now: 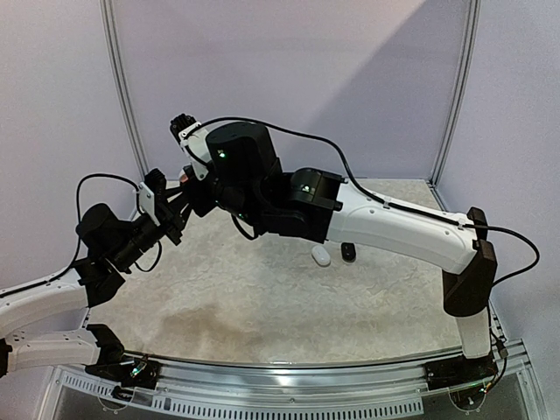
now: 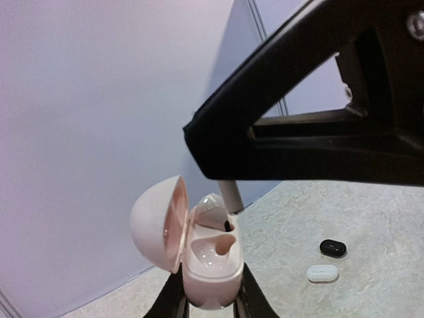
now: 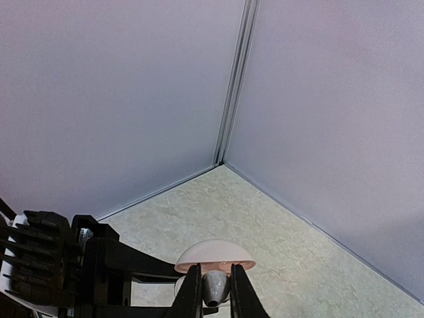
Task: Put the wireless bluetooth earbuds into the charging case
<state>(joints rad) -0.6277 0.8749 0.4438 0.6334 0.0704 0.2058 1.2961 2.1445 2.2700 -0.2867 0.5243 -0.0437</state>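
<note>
Pink case (image 2: 211, 262) pinched in L claw (image 2: 211, 301), R claw (image 3: 215, 299) pinching pale bud (image 3: 215, 286) above, both raised mid-air

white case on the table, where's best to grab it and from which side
Probably from straight above, pinching across its narrow width at mid-length: the white case lies flat, low and rounded, so a side approach would likely slip. The black case lies apart alongside, leaving a gap for one side of the pinch.
</note>
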